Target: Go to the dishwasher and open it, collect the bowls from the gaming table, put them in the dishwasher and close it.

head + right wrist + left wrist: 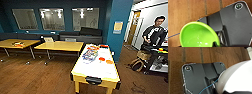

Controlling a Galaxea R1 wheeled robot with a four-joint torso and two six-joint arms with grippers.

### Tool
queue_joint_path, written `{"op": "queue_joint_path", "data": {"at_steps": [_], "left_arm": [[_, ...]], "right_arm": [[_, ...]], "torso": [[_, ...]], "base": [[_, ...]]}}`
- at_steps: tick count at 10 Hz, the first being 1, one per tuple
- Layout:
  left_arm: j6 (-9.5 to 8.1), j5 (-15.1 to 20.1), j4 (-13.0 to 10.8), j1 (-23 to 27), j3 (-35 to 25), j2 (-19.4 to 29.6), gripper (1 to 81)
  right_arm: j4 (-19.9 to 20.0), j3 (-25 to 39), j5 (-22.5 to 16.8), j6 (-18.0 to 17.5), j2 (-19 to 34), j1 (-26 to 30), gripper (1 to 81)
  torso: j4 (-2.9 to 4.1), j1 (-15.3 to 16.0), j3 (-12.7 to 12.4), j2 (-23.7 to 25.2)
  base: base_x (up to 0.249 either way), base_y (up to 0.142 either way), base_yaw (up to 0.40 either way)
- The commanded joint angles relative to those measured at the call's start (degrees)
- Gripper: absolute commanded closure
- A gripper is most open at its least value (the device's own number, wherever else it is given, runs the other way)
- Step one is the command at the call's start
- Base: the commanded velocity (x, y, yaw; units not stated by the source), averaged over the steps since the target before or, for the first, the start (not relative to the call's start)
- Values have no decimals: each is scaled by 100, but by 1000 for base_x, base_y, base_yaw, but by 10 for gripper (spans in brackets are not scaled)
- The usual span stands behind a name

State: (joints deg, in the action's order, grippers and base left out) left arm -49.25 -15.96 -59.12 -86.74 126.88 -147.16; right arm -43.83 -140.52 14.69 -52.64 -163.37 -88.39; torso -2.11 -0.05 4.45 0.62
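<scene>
The gaming table [100, 71], white-topped with yellow sides, stands just ahead in the head view. Near its right edge sit a red bowl [101, 59] and an orange bowl [109, 61], side by side. In the right wrist view a bright green bowl [196, 35] hangs tilted above the wooden floor, and my right gripper [215, 44] is shut on its rim, a dark finger hooked over it. The left wrist view has a large white rounded surface [235, 79] close to the camera above the floor; I cannot tell what it is.
A colourful design is printed on the far half of the gaming table. Two yellow tables [60, 45] [15, 43] stand to the left before a dark sofa [82, 37]. A blue pillar [120, 25], a person [153, 32] at a rig and a backpack [137, 65] are on the right.
</scene>
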Motion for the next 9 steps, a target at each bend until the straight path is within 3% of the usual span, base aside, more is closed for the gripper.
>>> {"op": "queue_joint_path", "data": {"at_steps": [1,9], "left_arm": [[21,-21,-47,223,56,108,811],[21,-21,-47,222,74,108,811]], "right_arm": [[-161,-62,-159,-10,-15,221,811],[-161,-53,-133,-10,74,150,811]], "torso": [[0,5,0,0],[0,5,-2,0]], "base": [[-113,0,0],[-113,0,0]]}}
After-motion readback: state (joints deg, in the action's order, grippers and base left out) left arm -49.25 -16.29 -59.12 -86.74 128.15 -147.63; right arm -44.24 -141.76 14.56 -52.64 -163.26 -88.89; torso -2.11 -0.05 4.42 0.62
